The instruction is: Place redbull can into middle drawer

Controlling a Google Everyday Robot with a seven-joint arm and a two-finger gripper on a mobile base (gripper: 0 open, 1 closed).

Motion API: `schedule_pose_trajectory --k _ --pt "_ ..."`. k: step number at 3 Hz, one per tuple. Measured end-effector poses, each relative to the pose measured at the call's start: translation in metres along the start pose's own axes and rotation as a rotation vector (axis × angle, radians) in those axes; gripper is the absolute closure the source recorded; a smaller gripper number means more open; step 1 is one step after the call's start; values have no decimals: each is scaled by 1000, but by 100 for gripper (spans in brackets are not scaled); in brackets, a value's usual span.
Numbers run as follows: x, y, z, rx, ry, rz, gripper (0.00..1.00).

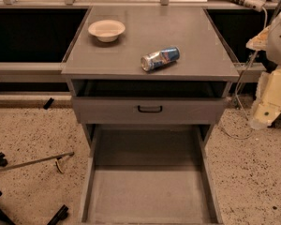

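Note:
The redbull can (160, 58) lies on its side on the grey cabinet top (178, 32), near the front edge and a little right of centre, its silver end toward the front left. The middle drawer (147, 196) is pulled out wide below, and its bare grey floor holds nothing. My gripper (263, 116) hangs on the cream arm at the right edge of the view, beside the cabinet's right side. It is higher than the top, well right of the can, and touches nothing.
A cream bowl (106, 30) stands at the back left of the top. A grey drawer front with a small black handle (150, 109) sits above the open drawer. Black chair legs (0, 191) and a thin rod (33, 161) lie on the speckled floor at left. Cables hang at right.

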State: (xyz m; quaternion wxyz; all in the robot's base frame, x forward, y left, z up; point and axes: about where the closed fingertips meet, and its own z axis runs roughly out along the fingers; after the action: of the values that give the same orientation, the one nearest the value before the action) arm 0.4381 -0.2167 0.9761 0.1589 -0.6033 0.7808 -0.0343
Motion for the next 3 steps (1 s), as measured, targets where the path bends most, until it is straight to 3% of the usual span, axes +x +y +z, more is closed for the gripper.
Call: schedule_pose_trajectory --k 1,2,3 --pt "0 0 0 0 0 0 0" --pt "-8 -27 5 26 0 -32 0" --pt "-28 -103 30 71 -13 -103 0"
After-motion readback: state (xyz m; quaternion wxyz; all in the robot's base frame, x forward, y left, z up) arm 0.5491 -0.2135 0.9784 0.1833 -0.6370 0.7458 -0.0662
